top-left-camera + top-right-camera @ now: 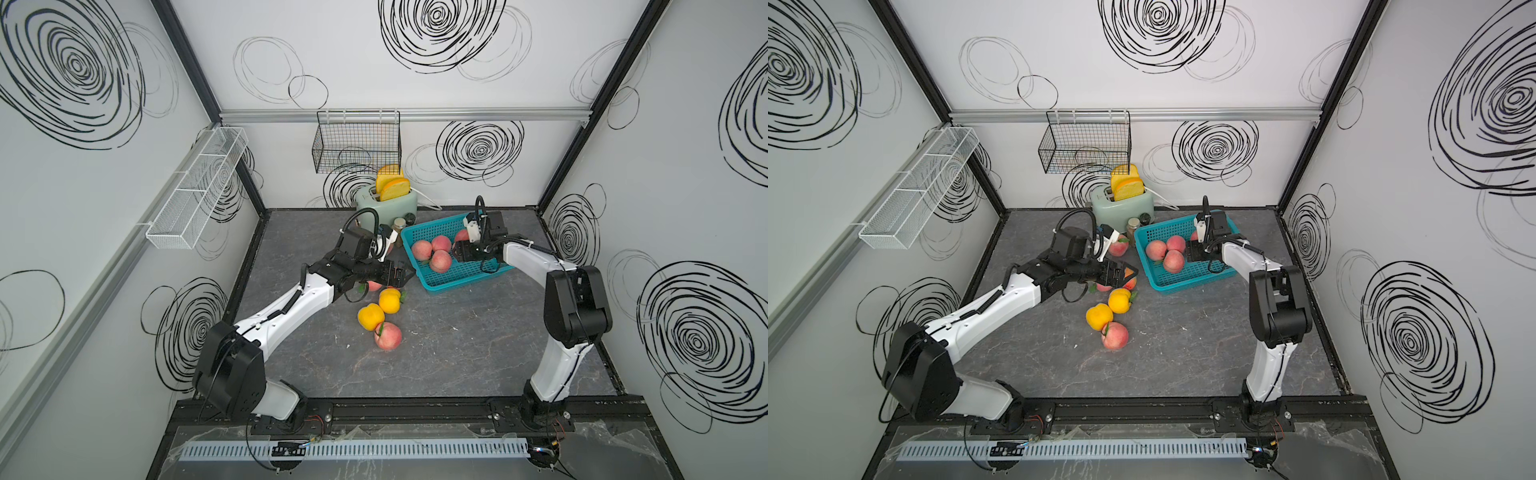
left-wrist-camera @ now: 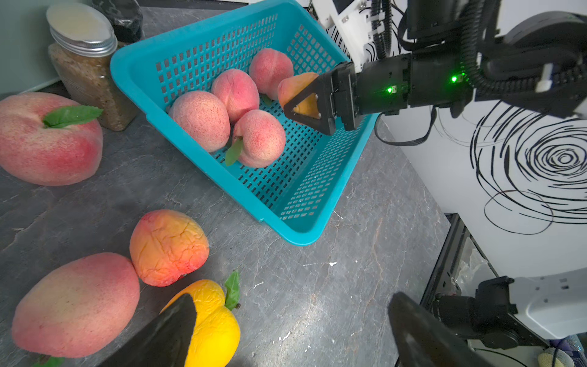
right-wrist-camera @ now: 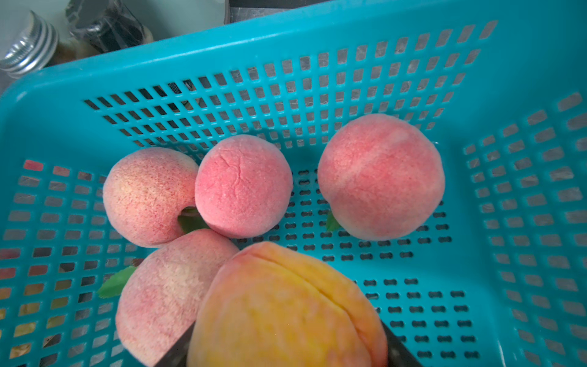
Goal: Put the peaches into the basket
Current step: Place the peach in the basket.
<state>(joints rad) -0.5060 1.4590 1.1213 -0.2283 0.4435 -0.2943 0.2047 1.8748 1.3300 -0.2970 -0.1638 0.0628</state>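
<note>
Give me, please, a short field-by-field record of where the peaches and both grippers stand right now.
basket: holds four pink peaches on its floor
right gripper: shut on an orange-red peach, held over the basket
left gripper: open, empty, above the loose peaches
loose peaches: six visible on the table, including two yellow peaches
status: task unfinished

White-shelled left arm (image 1: 291,305), white right arm (image 1: 557,365), black joint housings (image 1: 577,307), corrugated black cables (image 2: 473,38), green lights (image 2: 390,90)
</note>
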